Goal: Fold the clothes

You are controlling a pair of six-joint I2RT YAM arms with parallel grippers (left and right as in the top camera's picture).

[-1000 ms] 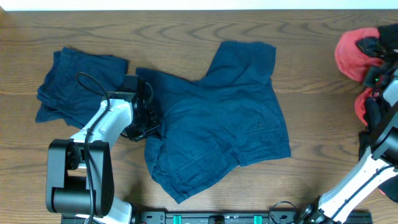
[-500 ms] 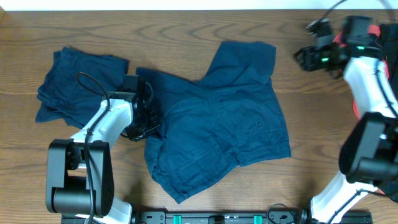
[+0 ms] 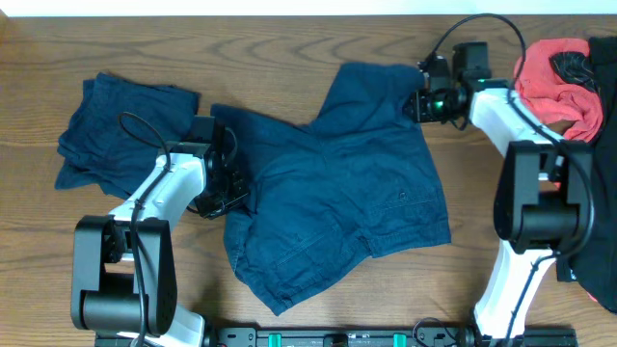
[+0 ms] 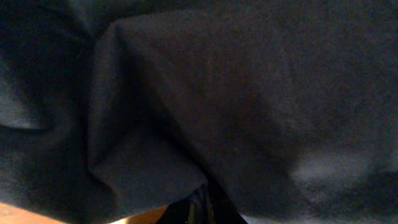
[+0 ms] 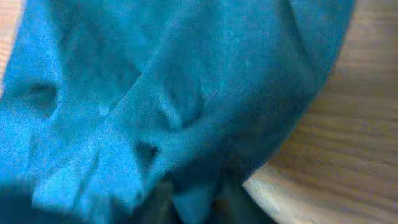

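Observation:
A pair of navy shorts (image 3: 337,183) lies spread across the middle of the table. A second navy garment (image 3: 116,130) lies folded at the left. My left gripper (image 3: 227,190) sits at the shorts' left edge, shut on the cloth. In the left wrist view dark cloth (image 4: 205,93) fills the frame, down to the left gripper (image 4: 200,210) at the bottom. My right gripper (image 3: 422,101) is at the top right corner of the upper leg. In the blurred right wrist view a fold of blue cloth (image 5: 155,93) lies between the right gripper's closing fingers.
A heap of red cloth (image 3: 554,82) with a black item on it lies at the far right, behind the right arm. Bare wooden table (image 3: 501,193) shows to the right of the shorts and along the back edge.
The right arm has swung in from the far right edge to the top right corner of the shorts, and its jaws have narrowed onto the cloth. The left arm has not moved.

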